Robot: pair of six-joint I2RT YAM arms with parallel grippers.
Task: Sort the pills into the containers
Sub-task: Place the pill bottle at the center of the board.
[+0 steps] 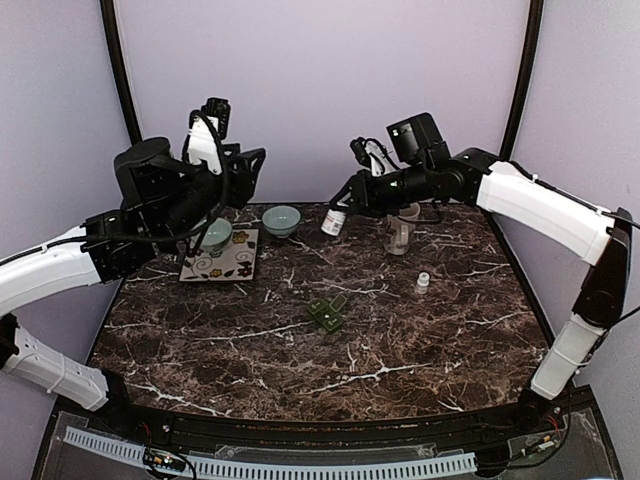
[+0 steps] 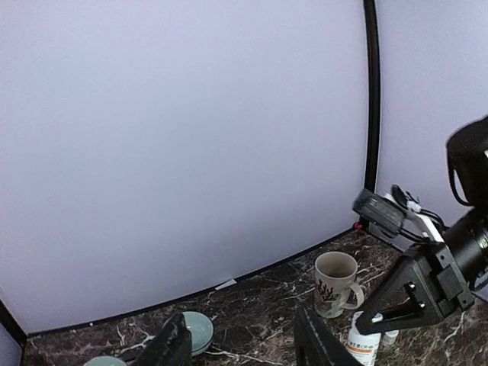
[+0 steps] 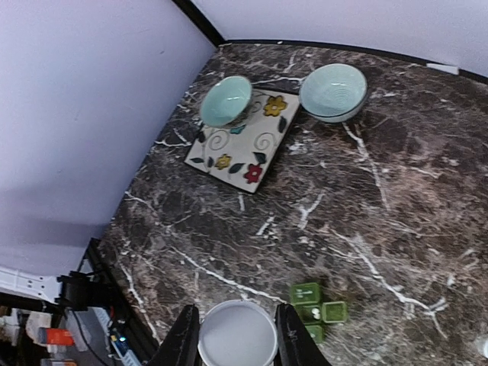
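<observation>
Closest to the right wrist lens is the round white end of the bottle, clamped between the narrowed fingers of the right gripper. From above I can see that bottle hanging tilted over the back of the table, near the cream mug. The containers, a dark green row of little compartments, lie mid-table and well apart from the bottle, with some lids standing open. One compartment holds two pale specks that I take for pills, so I judge the sorting begun but far from finished: the other open cells look empty. A small white piece stands alone right of the box; it may be the bottle's cap, but I cannot be sure. My left gripper is raised near the two teal bowls, one of which sits on a flowered tile. Its jaws are parted with nothing between them. What comes next, I reckon, is setting the bottle down away from the box.
</observation>
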